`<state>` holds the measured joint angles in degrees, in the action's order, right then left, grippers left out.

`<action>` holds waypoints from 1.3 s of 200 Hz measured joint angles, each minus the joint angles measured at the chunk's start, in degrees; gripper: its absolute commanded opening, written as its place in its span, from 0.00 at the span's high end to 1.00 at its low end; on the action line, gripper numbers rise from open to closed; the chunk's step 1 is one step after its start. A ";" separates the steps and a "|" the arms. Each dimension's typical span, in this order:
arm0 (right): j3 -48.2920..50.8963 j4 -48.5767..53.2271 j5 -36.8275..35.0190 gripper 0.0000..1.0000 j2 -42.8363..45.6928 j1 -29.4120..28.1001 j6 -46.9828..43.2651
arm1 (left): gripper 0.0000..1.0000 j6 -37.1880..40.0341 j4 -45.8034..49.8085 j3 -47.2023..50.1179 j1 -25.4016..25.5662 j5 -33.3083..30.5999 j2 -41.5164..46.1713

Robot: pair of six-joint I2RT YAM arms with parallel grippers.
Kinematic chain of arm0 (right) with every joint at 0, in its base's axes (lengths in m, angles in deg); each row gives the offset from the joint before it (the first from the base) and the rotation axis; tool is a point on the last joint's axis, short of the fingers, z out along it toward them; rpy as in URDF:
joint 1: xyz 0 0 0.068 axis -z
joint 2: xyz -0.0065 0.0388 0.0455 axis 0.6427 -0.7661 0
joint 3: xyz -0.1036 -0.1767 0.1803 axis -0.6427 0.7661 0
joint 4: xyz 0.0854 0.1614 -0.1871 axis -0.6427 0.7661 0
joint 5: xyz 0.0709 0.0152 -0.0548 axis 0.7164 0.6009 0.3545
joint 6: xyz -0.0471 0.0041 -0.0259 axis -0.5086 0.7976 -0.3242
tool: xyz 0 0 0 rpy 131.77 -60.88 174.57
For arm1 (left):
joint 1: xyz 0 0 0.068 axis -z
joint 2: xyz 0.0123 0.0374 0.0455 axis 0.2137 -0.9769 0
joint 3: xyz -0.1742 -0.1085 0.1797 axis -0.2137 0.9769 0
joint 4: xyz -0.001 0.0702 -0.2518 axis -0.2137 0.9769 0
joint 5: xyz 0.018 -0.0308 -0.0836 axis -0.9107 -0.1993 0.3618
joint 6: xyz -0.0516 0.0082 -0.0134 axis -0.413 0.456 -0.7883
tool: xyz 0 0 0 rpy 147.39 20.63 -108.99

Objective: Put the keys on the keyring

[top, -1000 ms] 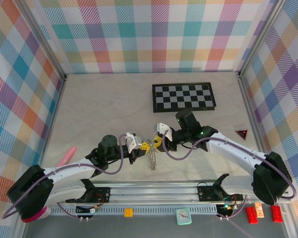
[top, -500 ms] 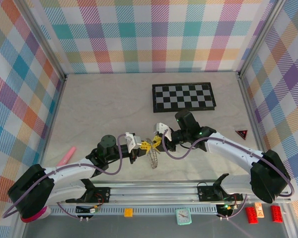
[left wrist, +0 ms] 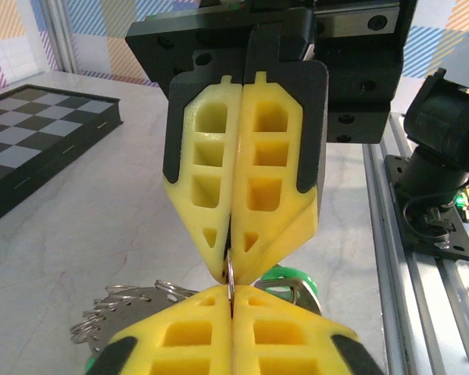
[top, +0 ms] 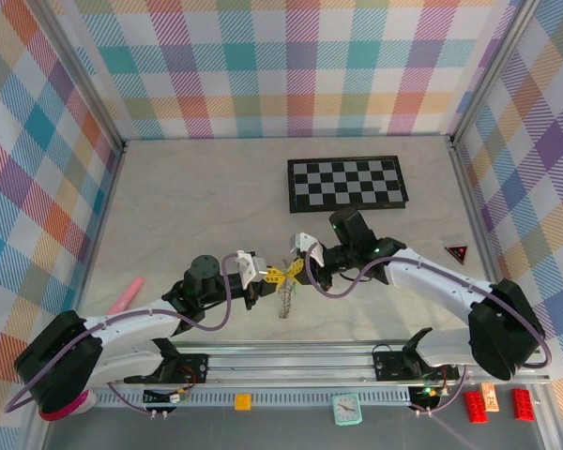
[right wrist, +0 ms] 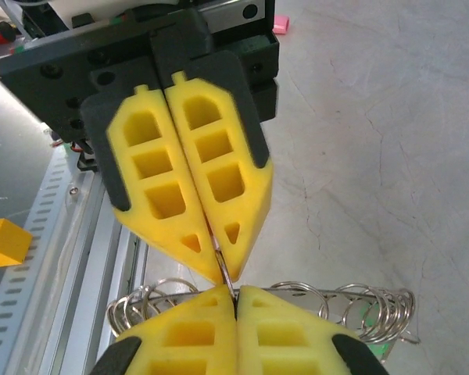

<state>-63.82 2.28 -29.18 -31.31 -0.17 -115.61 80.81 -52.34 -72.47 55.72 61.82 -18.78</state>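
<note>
My two grippers meet tip to tip above the front middle of the table, the left gripper [top: 267, 274] on the left and the right gripper [top: 296, 270] on the right. The keyring [top: 284, 302] hangs edge-on just below them. In the left wrist view my left gripper [left wrist: 233, 293] is shut on a thin wire loop of the keyring [left wrist: 129, 306]. The right one's yellow fingers [left wrist: 277, 226] pinch the same loop from above. A key's green head [left wrist: 288, 270] shows just behind. In the right wrist view the right gripper [right wrist: 236, 293] is shut on that loop, the keyring [right wrist: 313, 297] behind it.
A black-and-white checkerboard [top: 347, 183] lies at the back right. A pink piece [top: 126, 294] lies at the left and a red triangle [top: 457, 252] at the right. An aluminium rail [top: 291, 356] runs along the front edge. Plaid walls close three sides.
The right gripper's jaws have closed onto the loop. The hanging keyring has swung slightly to the left. Both arms have barely shifted.
</note>
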 measured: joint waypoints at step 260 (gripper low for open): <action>-20.11 26.77 -18.40 0.94 -5.88 -9.88 -15.19 | 1.00 7.32 25.07 -7.91 0.00 -1.16 7.54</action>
<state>-83.93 29.05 -47.58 -37.19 -10.05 -130.81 88.13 -27.27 -80.38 55.72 60.66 -11.24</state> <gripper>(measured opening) 0.059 0.050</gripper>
